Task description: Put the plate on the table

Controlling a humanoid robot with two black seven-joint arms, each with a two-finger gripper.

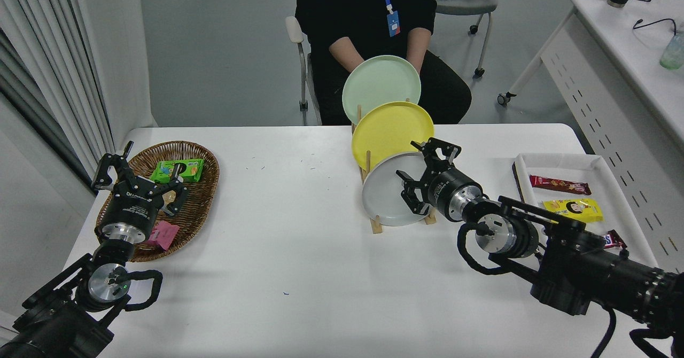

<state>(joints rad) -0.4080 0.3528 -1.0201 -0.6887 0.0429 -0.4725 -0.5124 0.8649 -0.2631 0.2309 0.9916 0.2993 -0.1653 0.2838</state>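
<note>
From my station I see the grey plate (386,195) standing on edge in the front slot of a wooden rack (377,224) on the white surface (299,251), with a yellow plate (390,131) upright behind it and a mint green plate (379,83) behind that. My right pincer (422,173) is spread wide at the grey plate's right rim, one finger above the rim's upper edge and the other in front of the plate's face; I cannot tell whether either finger touches it. My left pincer (136,179) sits parked at the lower left, fingers apart, over a wicker basket (206,187) holding snack packets. A white tray (604,165) with wrapped sweets lies to the right. A person (368,21) in black sits at the far side.
</note>
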